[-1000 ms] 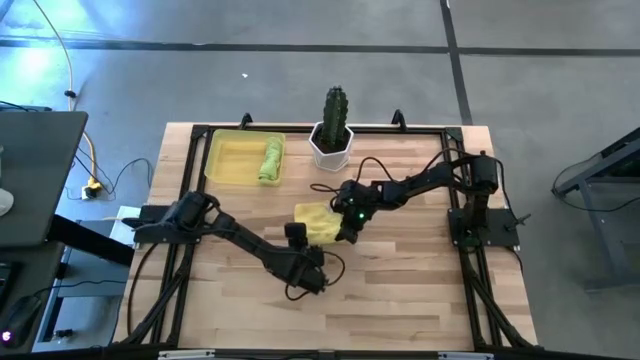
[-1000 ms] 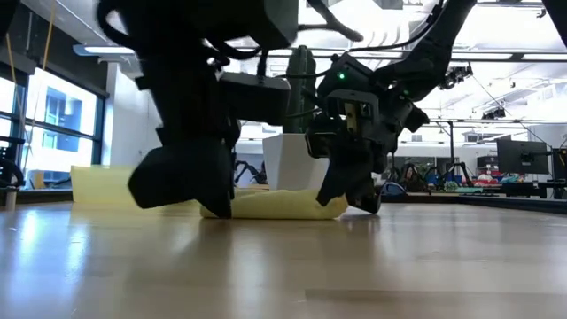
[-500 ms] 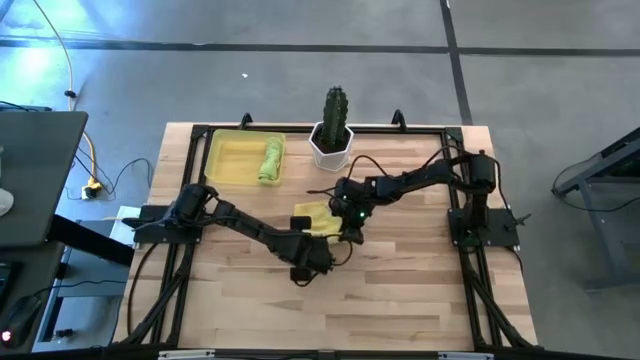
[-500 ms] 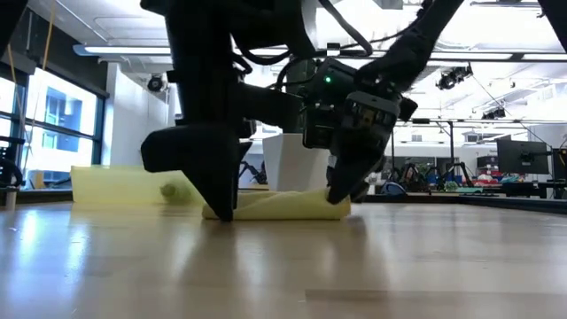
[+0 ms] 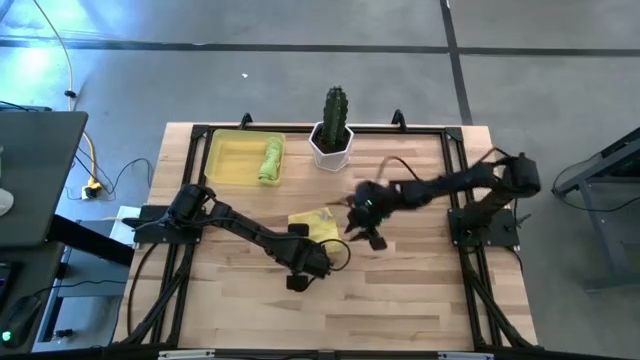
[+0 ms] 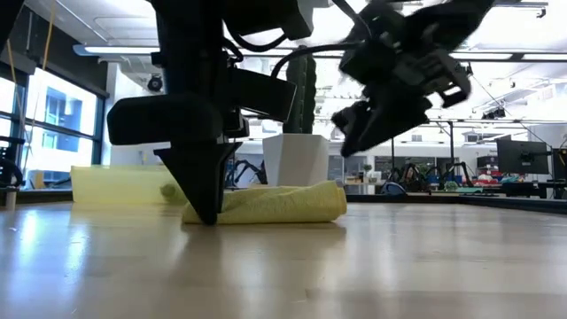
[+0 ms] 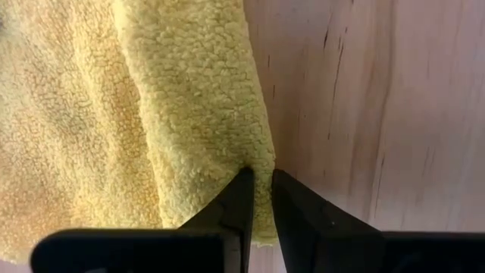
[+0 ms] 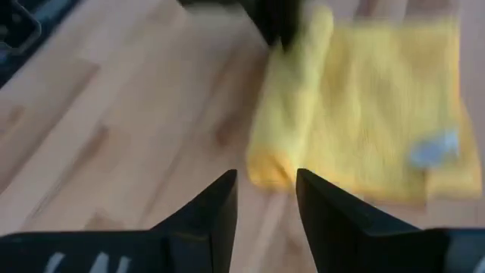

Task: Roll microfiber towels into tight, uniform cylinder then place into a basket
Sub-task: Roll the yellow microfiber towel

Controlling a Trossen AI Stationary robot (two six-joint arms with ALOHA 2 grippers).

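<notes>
The pale yellow towel (image 5: 314, 222) lies mid-table, partly rolled: a thick roll (image 6: 279, 203) along its near side, the remainder flat on the wood (image 8: 386, 106). My left gripper (image 5: 302, 243) stands at the roll's left end, shut on it (image 7: 258, 189). My right gripper (image 5: 366, 226) hangs open and empty above the table, just right of the towel; it also shows in the low view (image 6: 356, 133). The lime green towel (image 5: 270, 158) lies rolled in the yellow basket (image 5: 228, 160) at the far left. My left gripper pinches the rolled edge of the yellow towel (image 7: 256, 155) between its two fingers, at the roll's left end. The fingers (image 6: 205, 190) come from above, pointing down. The towel lies on the table and is slack.
A white hexagonal pot with a green cactus (image 5: 332, 140) stands at the far edge, right of the basket. A black frame (image 5: 455, 180) runs round the tabletop. Bare wood lies near and right of the towel.
My right gripper has let go of the towel's right end and risen off the table. My left gripper has stayed down at the towel's left end. The towel now shows as a thicker roll and lies slightly farther left.
</notes>
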